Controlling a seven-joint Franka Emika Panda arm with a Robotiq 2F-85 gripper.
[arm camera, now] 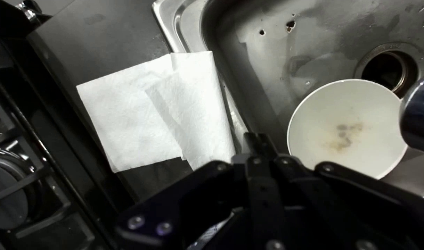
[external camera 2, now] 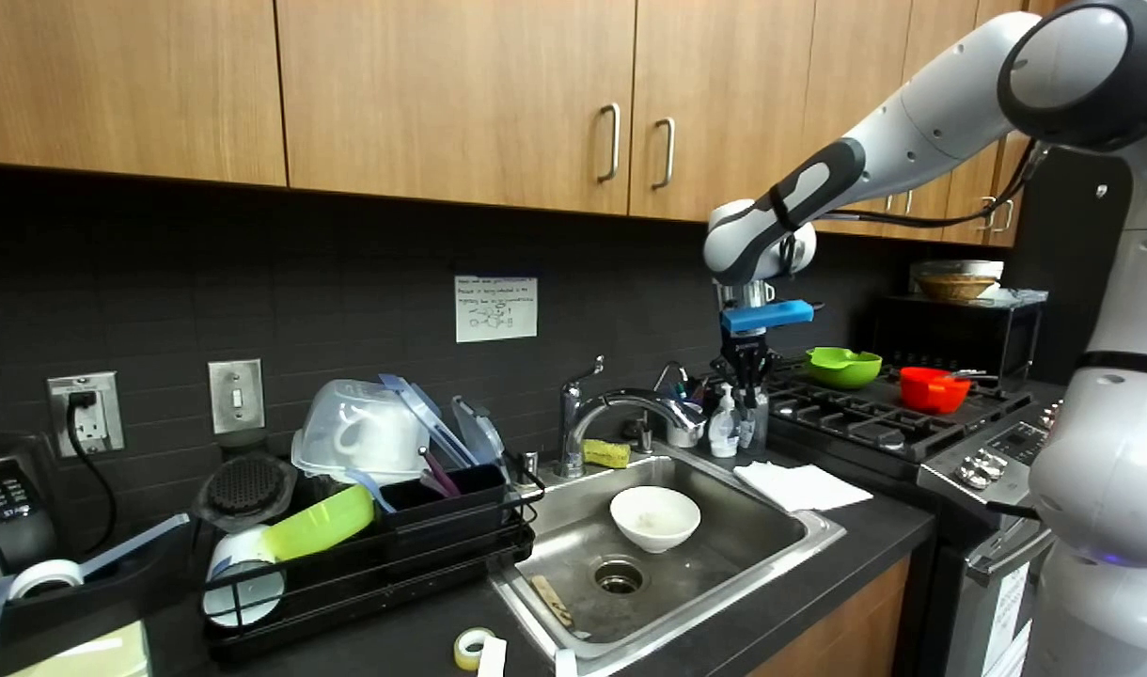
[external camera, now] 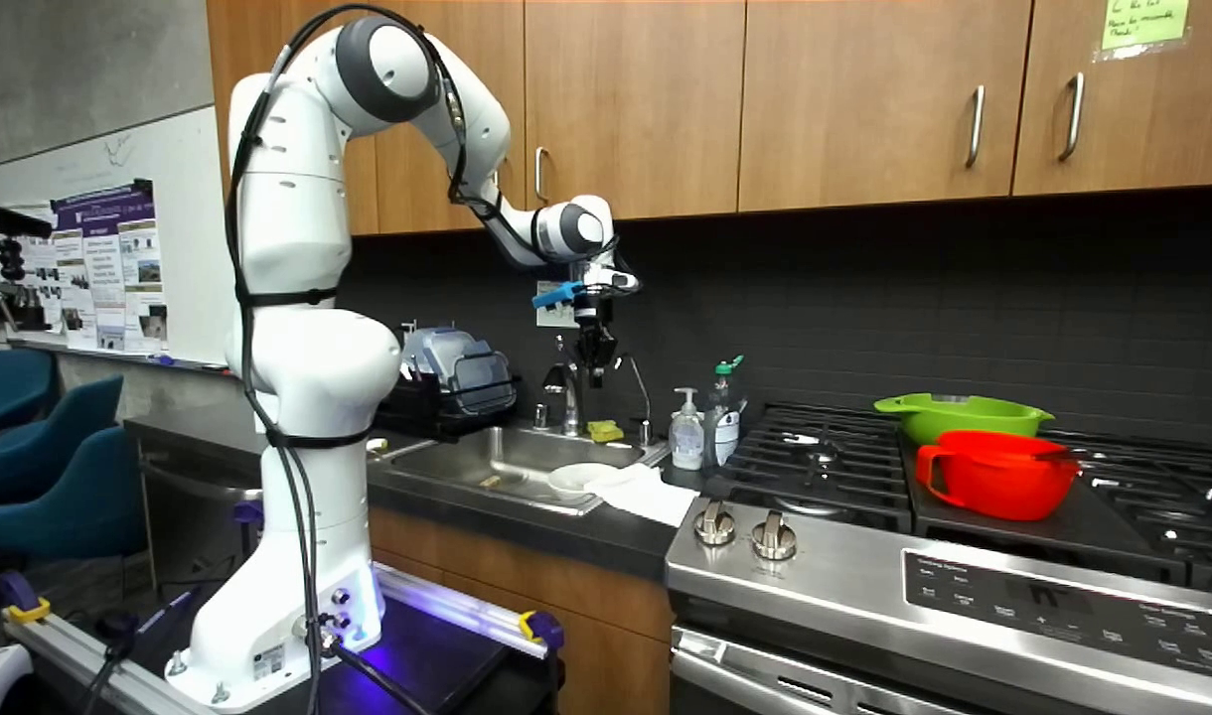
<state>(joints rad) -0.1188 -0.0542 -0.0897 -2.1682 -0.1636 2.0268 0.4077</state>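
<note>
My gripper (arm camera: 256,135) is shut and empty, its black fingertips together in the wrist view. It hangs pointing down in the air near the right end of the sink, in both exterior views (external camera: 596,375) (external camera 2: 750,400). In the wrist view a white bowl (arm camera: 344,128) with brown stains inside lies to the right of the fingertips. A folded white paper towel (arm camera: 156,114) lies to their left. The bowl (external camera 2: 655,517) sits in the metal sink (external camera 2: 823,534). The towel (external camera 2: 804,484) lies on the counter and overlaps the sink's edge.
The faucet (external camera 2: 620,400) arches over the sink, with a yellow sponge (external camera 2: 606,453) behind it. Soap bottles (external camera: 687,432) stand beside the stove. A green colander (external camera: 949,417) and a red pot (external camera: 1003,482) sit on the stove. A full dish rack (external camera 2: 376,564) stands beside the sink. Cabinets (external camera: 631,109) hang above.
</note>
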